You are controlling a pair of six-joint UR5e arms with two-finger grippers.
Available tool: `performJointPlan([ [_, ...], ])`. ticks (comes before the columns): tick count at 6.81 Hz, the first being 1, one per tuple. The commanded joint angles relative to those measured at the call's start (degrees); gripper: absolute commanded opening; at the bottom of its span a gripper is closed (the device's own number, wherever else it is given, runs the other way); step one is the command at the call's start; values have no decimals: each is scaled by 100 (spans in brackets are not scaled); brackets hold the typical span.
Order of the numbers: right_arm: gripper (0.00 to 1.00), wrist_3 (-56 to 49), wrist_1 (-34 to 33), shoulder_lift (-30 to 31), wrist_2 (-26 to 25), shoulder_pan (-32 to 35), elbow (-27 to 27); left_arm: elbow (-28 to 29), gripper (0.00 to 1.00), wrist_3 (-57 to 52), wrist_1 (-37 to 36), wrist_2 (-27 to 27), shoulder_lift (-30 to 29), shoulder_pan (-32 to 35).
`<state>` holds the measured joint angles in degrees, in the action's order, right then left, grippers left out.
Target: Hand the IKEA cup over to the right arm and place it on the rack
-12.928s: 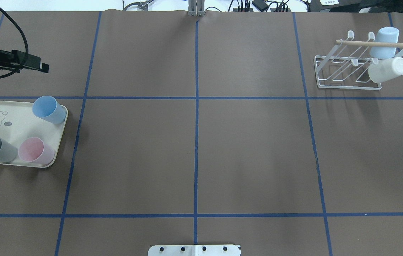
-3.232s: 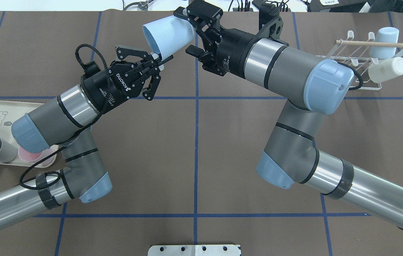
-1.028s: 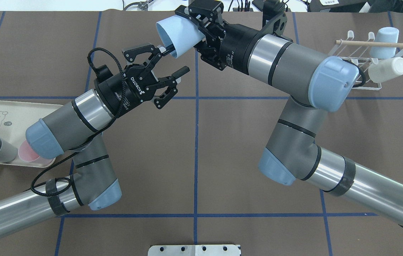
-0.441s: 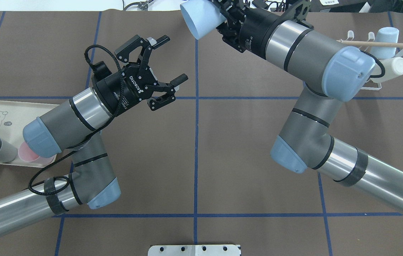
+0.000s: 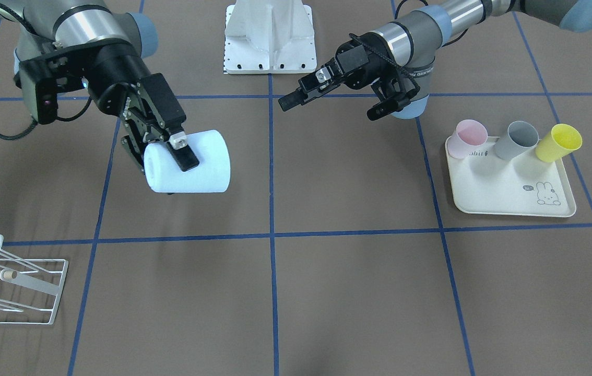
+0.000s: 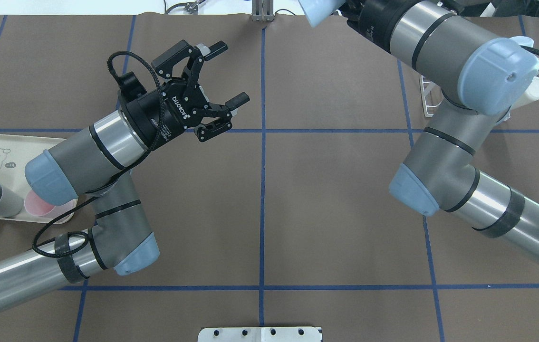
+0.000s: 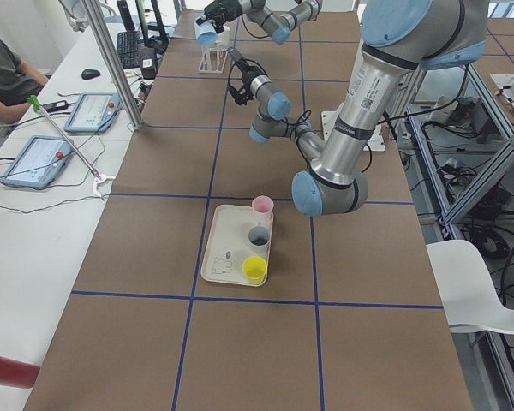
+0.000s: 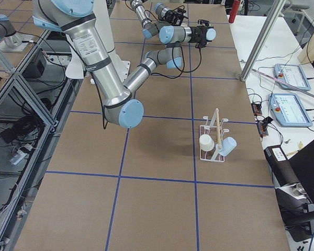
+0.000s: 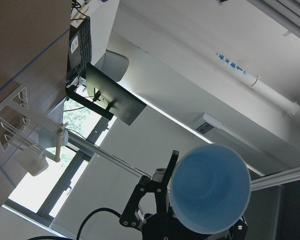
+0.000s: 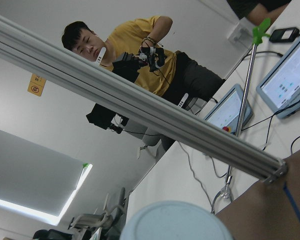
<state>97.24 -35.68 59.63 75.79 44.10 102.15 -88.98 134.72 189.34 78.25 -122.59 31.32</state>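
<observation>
The IKEA cup [image 5: 191, 162] is pale blue and lies on its side in the air, with my right gripper [image 5: 163, 164] shut on its closed end. In the overhead view only the cup's rim [image 6: 316, 10] shows, at the top edge. The left wrist view looks into the cup's open mouth [image 9: 210, 195]. My left gripper [image 6: 230, 72] hangs open and empty left of the centre line, well apart from the cup. The white wire rack [image 5: 19, 284] with its wooden rod stands at the table's far right. It carries a white cup [image 8: 206, 142] and a blue cup [image 8: 227, 146].
A cream rabbit-print tray [image 5: 510, 196] on my left side holds a pink cup [image 5: 471, 137], a grey cup [image 5: 520, 138] and a yellow cup [image 5: 559, 141]. In the overhead view my right arm covers most of the rack [image 6: 425, 97]. A person in a yellow shirt [image 10: 155, 65] stands beyond the table.
My right arm has carried the cup rightward and farther from the left gripper, toward the rack side. The left gripper, which held the cup earlier, stays open and has drawn back slightly.
</observation>
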Motion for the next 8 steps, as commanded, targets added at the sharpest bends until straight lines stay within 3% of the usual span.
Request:
performJointPlan([
  [1,0,-950,-1609,119,-1035,20,348,-363,100,-715,-981,172,-2,190],
  [3,0,-1730,-3392,294,-1977,-6,567,-1309,100,-1813,-2997,357,33,339],
  [4,0,-2039,-3819,616,-2285,2,769,-1645,100,-2097,-3834,531,24,410],
  [5,0,-2582,-3806,1298,-2689,2,997,-1831,100,-2421,-4287,716,77,506],
  [6,0,-2727,-3736,1940,-2780,2,1391,-1920,100,-2616,-4465,848,208,585],
  [7,0,-2798,-3718,2138,-2781,2,1534,-1921,100,-2757,-4467,928,322,612],
  [8,0,-2877,-2848,2549,-2754,-7,1501,-1921,100,-2785,-4467,937,367,621],
])
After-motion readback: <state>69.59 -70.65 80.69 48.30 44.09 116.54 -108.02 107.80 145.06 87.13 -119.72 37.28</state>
